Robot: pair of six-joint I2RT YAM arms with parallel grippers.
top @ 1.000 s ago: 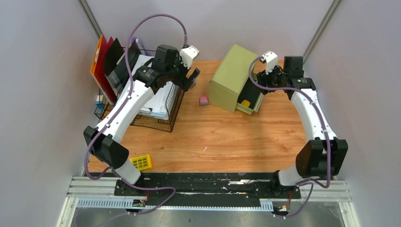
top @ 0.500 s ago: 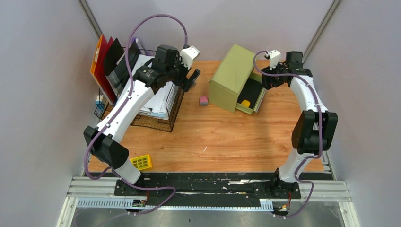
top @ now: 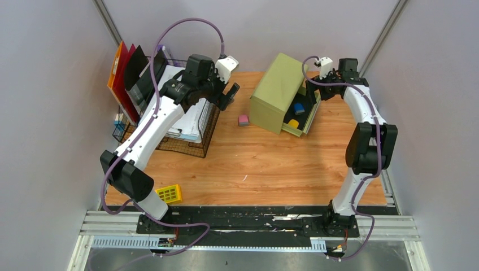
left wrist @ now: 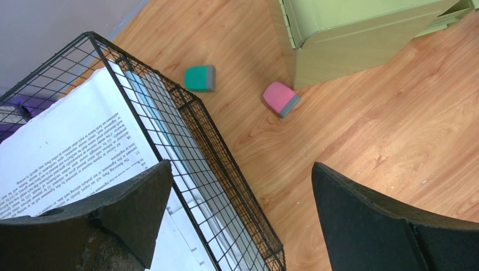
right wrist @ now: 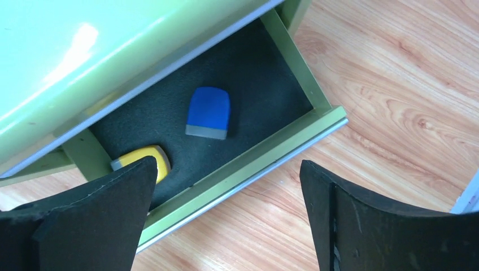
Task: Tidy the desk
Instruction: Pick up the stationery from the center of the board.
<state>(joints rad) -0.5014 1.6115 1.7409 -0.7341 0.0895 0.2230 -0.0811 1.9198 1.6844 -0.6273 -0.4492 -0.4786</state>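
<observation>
The desk (top: 254, 164) is a light wood-grain tabletop. My left gripper (top: 229, 96) hangs open and empty over the right edge of a wire basket (left wrist: 214, 164); its jaws (left wrist: 242, 169) stand wide apart. A pink eraser (left wrist: 281, 98) and a teal eraser (left wrist: 199, 78) lie on the wood beyond it. The pink eraser (top: 243, 119) lies left of the green drawer cabinet (top: 274, 93). My right gripper (top: 315, 93) is open and empty above the front rim of the open drawer (right wrist: 271, 164), its jaws (right wrist: 227, 164) apart. A blue eraser (right wrist: 208, 112) and a yellow eraser (right wrist: 144, 161) lie in the drawer.
The wire basket (top: 189, 127) holds printed papers at the far left. Upright folders (top: 127, 73) stand behind it. A small yellow grid block (top: 169, 193) lies at the near left. A black and metal rail (top: 248, 217) runs along the near edge.
My right arm has lowered its gripper and moved it sideways, still over the open drawer. The blue eraser now shows in the drawer. The left arm has not moved.
</observation>
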